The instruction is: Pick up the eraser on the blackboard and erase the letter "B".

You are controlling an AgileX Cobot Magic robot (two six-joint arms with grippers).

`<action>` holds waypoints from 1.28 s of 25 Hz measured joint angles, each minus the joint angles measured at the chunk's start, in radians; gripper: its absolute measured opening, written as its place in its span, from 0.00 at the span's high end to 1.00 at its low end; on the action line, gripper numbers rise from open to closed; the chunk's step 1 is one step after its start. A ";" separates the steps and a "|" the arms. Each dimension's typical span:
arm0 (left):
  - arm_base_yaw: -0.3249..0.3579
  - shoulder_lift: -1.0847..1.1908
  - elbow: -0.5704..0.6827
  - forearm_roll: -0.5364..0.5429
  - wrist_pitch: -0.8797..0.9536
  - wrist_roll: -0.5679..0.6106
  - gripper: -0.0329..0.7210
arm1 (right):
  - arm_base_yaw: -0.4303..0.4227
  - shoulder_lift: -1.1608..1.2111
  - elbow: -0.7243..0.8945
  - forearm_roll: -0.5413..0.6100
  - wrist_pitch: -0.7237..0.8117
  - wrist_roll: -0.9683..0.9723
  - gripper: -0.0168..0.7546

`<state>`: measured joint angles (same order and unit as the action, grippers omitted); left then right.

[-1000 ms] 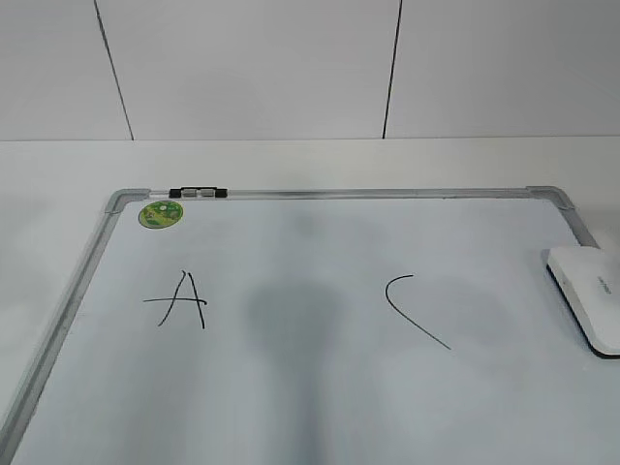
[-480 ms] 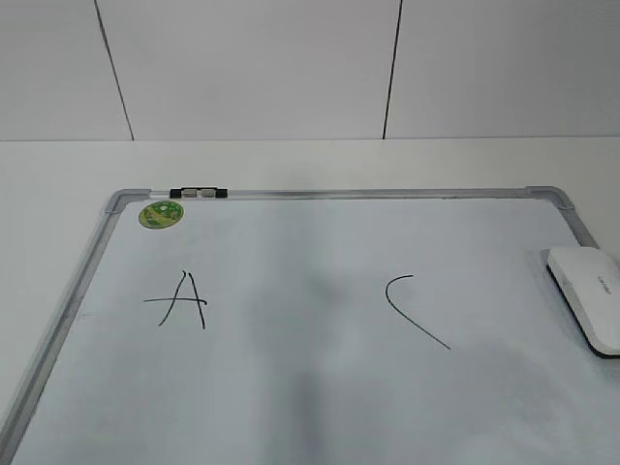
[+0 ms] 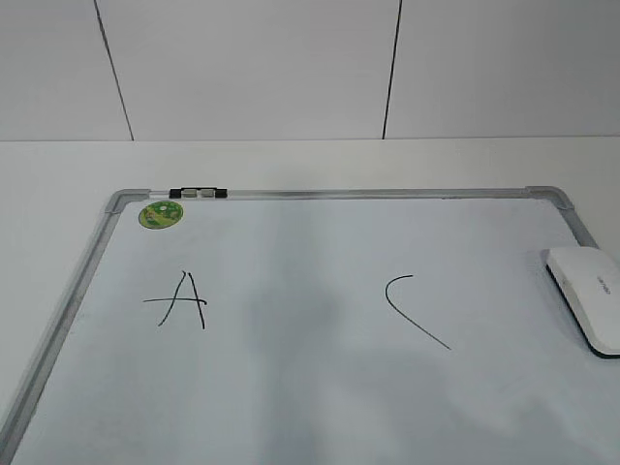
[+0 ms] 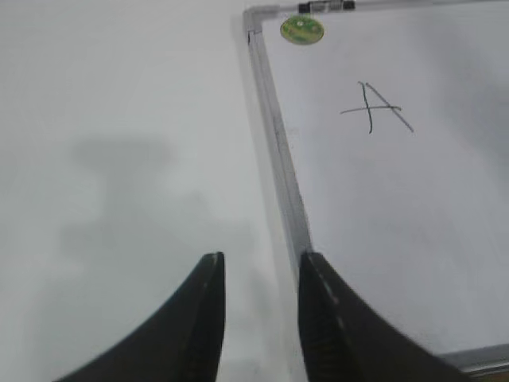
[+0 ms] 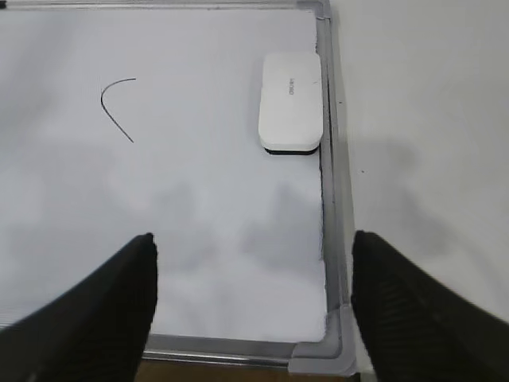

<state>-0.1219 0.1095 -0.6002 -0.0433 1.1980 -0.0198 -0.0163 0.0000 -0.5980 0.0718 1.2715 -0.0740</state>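
the eraser (image 3: 589,298) lay flat at the board's (image 3: 320,194) 3 o'clock edge, beside the frame. the right gripper (image 5: 253,306) hung spread wide above the board, empty. the left gripper (image 4: 258,306) was nearly closed, empty, at 9 o'clock.

Bright even light; soft grey shadows; wrist views blurry.

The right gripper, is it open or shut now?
Open. In the right wrist view the right gripper holds its fingers wide apart, with nothing between them.
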 joint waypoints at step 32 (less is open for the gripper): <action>0.000 -0.057 0.077 0.004 -0.088 0.000 0.64 | 0.000 -0.017 0.100 -0.098 -0.112 0.023 0.22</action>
<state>-0.1219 0.0524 -0.5232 -0.0395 1.1097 -0.0198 -0.0163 -0.0171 -0.4985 -0.0264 1.1596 -0.0509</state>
